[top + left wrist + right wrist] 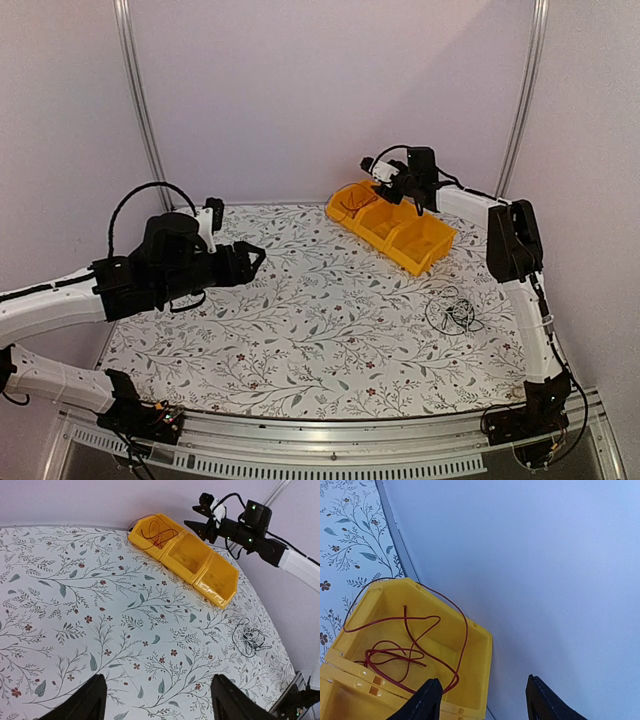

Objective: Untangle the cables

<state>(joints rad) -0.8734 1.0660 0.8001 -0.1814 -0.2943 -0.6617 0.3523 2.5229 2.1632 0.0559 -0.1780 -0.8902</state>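
- My left gripper (256,258) hangs above the desk (300,340) near its left edge. It is released, fingers (86,701) spread wide with only the leaf-patterned surface between them.
- My right gripper (400,190) is up at the far right corner, over the yellow bin (432,258). It is also released, with nothing between its dark fingers (426,701).
- The yellow bin has three compartments in a row and lies at a slant across the far right corner.
- A red cable (405,650) lies coiled in loose loops in the bin's far end compartment, the one closest to the far edge. One loop rides up along that compartment's rim.
- The rest of the cables (453,310) sit on the desk as a small dark tangle close to the right edge. The tangle is nearer to me than the bin and apart from it.
- Both grippers are well clear of that tangle.
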